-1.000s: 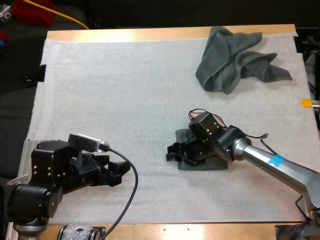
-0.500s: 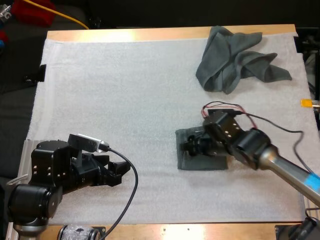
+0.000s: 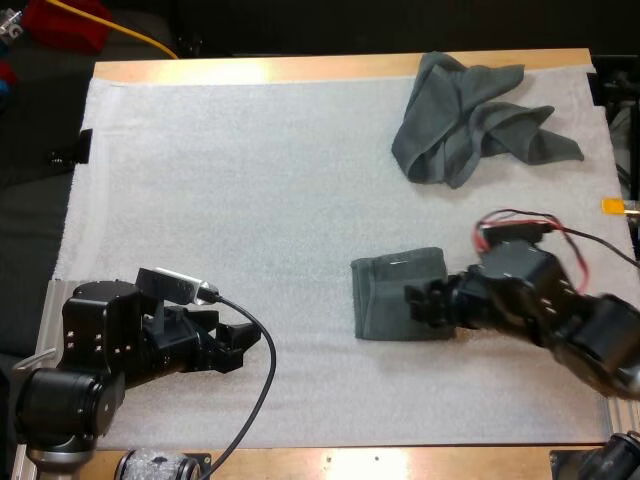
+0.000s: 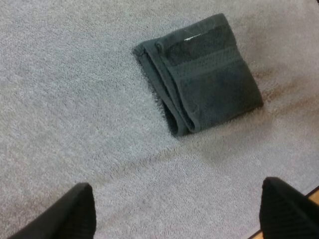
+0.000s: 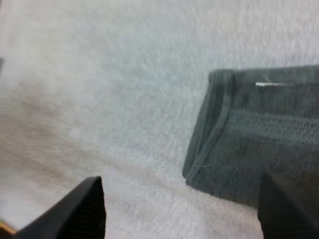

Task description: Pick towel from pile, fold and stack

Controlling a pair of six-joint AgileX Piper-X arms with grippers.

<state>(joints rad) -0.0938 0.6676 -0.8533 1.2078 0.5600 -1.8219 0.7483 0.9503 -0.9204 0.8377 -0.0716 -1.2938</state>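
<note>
Our right gripper [image 3: 418, 300] has its 2 black fingers spread apart, pinching nothing, with the tips over the right part of the folded towel [image 3: 385, 292]. Our left gripper [image 3: 240, 345] is likewise spread and empty, high over the mat's near left.

The white mat [image 3: 250, 180] covers most of the wooden table [image 3: 300, 68]. The folded towel lies flat on it, right of centre and toward the near side. The crumpled towel [image 3: 470, 115] sits at the far right, well apart from it.

The right arm reaches in from the right edge, its wrist pointing left. The left arm is drawn back at the near left corner, pointing right.

The left wrist view shows the folded towel's stacked layers along 1 edge and a small white tag [image 4: 190, 37] on top.
</note>
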